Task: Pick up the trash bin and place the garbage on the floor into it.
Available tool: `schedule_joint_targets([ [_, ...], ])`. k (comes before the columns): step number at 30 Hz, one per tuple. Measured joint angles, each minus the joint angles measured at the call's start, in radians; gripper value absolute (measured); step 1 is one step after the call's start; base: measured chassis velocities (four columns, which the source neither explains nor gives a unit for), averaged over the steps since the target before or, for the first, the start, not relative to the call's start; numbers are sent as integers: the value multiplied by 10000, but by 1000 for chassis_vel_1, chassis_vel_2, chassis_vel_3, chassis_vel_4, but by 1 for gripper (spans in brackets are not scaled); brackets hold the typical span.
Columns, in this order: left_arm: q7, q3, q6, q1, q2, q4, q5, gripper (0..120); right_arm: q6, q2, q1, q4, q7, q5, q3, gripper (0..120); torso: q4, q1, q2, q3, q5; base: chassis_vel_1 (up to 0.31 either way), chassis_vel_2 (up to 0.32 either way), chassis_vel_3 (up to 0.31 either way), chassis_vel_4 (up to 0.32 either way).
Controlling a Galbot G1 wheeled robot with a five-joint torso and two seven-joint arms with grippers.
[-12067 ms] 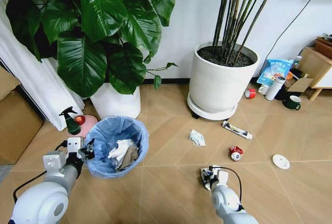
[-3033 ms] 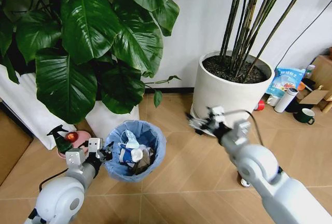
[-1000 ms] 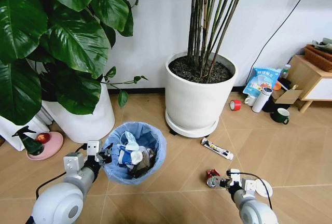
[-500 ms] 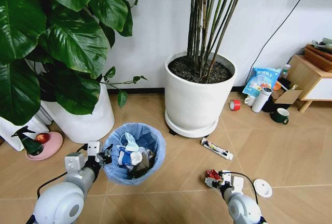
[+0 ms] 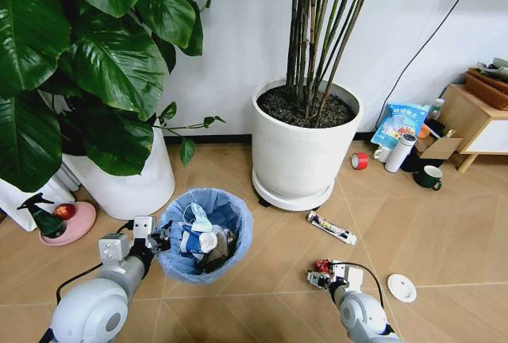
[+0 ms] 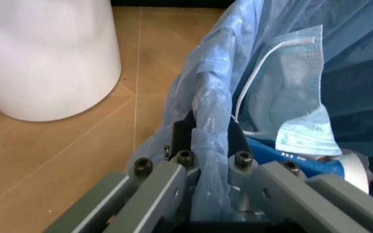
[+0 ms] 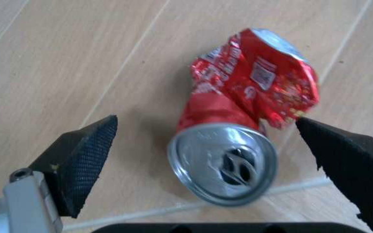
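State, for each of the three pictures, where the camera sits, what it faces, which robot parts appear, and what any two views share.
Head view: high on the robot, looking down at the tan chevron floor; both arms show.
Left wrist view: behind the left gripper, clamped on the round bin's crinkled blue bag rim.
Right wrist view: above the open right gripper, straddling the crushed red can.
Shared: head and left wrist views show the bin; head and right wrist views show the can.

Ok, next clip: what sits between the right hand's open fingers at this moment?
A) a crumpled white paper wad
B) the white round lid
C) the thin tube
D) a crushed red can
D: in the right wrist view the crushed red can lies on the floor between the spread fingers of the right hand, not yet gripped.
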Motion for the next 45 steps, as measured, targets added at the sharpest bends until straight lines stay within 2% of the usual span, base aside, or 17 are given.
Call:
schedule_joint_targets([
  [7, 0, -4, -2, -49, 28, 29, -27, 0, 30, 115, 322, -346, -24, -113, -131, 90, 0, 0, 0, 0, -1, 0, 0, 0, 0],
  [18, -8, -5, -2, -95, 32, 72, -56, 0, 187, 172, 373, -581, -110, -321, -116, 49, 0, 0, 0, 0, -1, 0, 0, 0, 0],
  [28, -22, 17, -2, -177, 25, 110, -112, 0, 249, 149, 351, -523, -121, -370, 27, 48, -1, 0, 0, 0, 1, 0, 0, 0, 0],
  [33, -29, -4, -2, -159, 21, 105, -115, 0, 319, -84, 157, 534, -118, -342, 248, 48, 0, 0, 0, 0, 2, 0, 0, 0, 0],
  [36, -29, -3, -2, -158, 12, 105, -109, 0, 134, -541, -66, 2283, -117, 130, 391, 48, 1, 0, 0, 0, -2, 0, 0, 0, 0],
  [37, -29, -3, -2, -158, 12, 105, -109, 0, 134, -541, -66, 2283, -117, 130, 391, 48, 1, 0, 0, 0, -2, 0, 0, 0, 0],
  [44, -12, 208, -7, -215, -21, 283, 27, 0, -399, -1635, 115, 5620, -128, 1648, 190, 48, 0, 0, 0, -1, -1, 0, 0, 0, 0],
  [45, -12, 208, -7, -215, -21, 283, 27, 0, -399, -1635, 115, 5620, -128, 1648, 190, 48, 0, 0, 0, -1, -1, 0, 0, 0, 0],
])
